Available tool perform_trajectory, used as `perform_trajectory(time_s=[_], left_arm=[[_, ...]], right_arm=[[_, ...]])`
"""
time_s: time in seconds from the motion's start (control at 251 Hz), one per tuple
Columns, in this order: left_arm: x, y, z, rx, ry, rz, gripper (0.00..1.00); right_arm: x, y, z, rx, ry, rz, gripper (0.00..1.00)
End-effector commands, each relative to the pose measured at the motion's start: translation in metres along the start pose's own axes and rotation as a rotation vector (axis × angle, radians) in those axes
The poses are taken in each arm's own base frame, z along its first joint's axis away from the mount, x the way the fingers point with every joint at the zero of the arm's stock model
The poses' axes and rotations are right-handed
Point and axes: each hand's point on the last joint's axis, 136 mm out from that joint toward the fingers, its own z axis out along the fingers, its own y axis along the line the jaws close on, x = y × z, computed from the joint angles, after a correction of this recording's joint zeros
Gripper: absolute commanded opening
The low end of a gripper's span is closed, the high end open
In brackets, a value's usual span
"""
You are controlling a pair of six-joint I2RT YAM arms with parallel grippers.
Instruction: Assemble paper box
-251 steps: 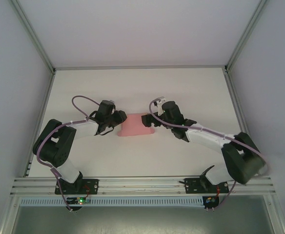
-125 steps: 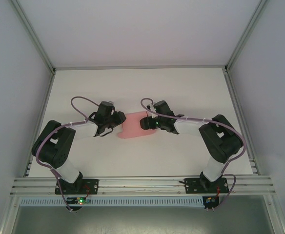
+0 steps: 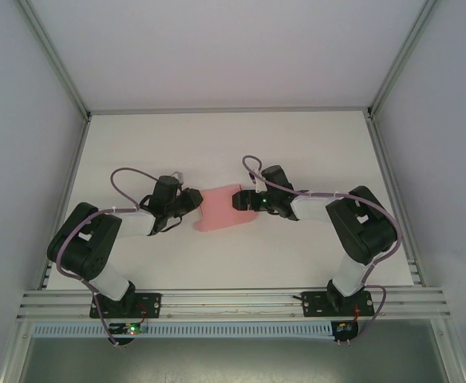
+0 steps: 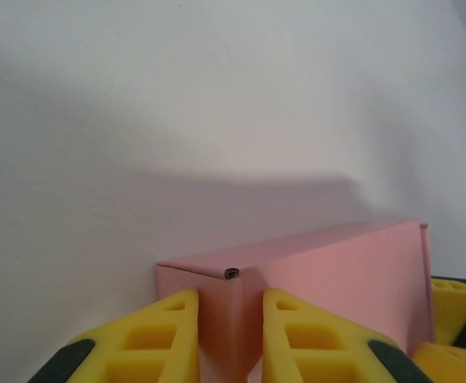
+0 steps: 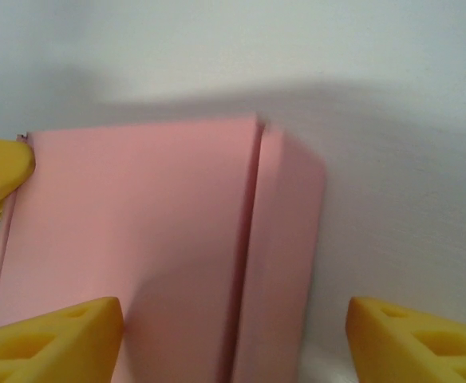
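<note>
1. While the pink paper box (image 3: 221, 209) is lying near the middle of the white desk (image 3: 313, 144), the two arms are reaching toward it, one from each side.
2. The left gripper (image 3: 191, 201) is meeting the box's left end.
3. In the left wrist view, its yellow fingers (image 4: 157, 339) are pressing on either side of a folded corner of the card, so the jaws are standing narrow and pinching the box.
4. The right gripper (image 3: 246, 199) is sitting at the box's right end, overlapping that edge in the top view.
5. In the right wrist view, its jaws are gaping wide and gripping nothing. One finger (image 5: 53, 339) is showing against the broad pink panel, while the other is hanging over bare desk, apart from the card.
6. That same view is showing a narrower pink panel folding down along a crease on the box's right side.
</note>
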Motion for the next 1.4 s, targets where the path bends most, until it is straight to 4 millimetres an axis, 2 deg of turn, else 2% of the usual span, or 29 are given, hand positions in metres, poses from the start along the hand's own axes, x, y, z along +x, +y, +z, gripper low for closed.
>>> perform_trajectory(time_s=[0.0, 0.116, 0.279, 0.367, 0.607, 0.746, 0.978, 1.129, 1.189, 1.301, 1.337, 1.397], left_arm=[[0.032, 0.03, -0.004, -0.017, 0.098, -0.086, 0.2], [0.028, 0.026, -0.007, 0.067, 0.069, -0.116, 0.18], [0.019, 0.019, -0.016, 0.182, 0.009, -0.146, 0.16], [0.02, 0.024, -0.016, 0.166, 0.008, -0.152, 0.13], [0.021, 0.03, -0.015, 0.153, 0.003, -0.159, 0.12], [0.022, 0.031, -0.013, 0.156, 0.003, -0.162, 0.12], [0.02, 0.025, -0.009, 0.194, 0.01, -0.132, 0.13], [0.014, 0.019, -0.01, 0.202, -0.009, -0.092, 0.15], [0.009, 0.013, -0.011, 0.216, -0.021, -0.066, 0.19], [-0.006, -0.008, -0.018, 0.247, -0.053, 0.009, 0.28], [-0.012, -0.017, -0.021, 0.257, -0.06, 0.048, 0.39], [-0.022, -0.034, -0.029, 0.258, -0.077, 0.132, 0.69]], right_arm=[[-0.004, 0.01, -0.014, -0.052, -0.005, 0.022, 0.79], [-0.002, 0.015, -0.02, -0.096, 0.013, 0.042, 0.84], [0.011, 0.016, -0.022, -0.134, 0.081, 0.077, 0.87], [0.018, 0.018, -0.02, -0.154, 0.123, 0.097, 0.88], [0.028, 0.046, -0.01, -0.295, 0.211, 0.142, 0.89], [0.029, 0.047, -0.005, -0.318, 0.216, 0.165, 0.88], [0.007, 0.074, -0.009, -0.463, 0.159, 0.17, 0.72], [0.002, 0.077, -0.017, -0.468, 0.137, 0.165, 0.56], [0.001, 0.076, -0.022, -0.463, 0.125, 0.167, 0.5], [0.0, 0.073, -0.03, -0.44, 0.107, 0.163, 0.47], [-0.001, 0.072, -0.032, -0.428, 0.101, 0.162, 0.46], [-0.002, 0.069, -0.036, -0.408, 0.09, 0.167, 0.46]])
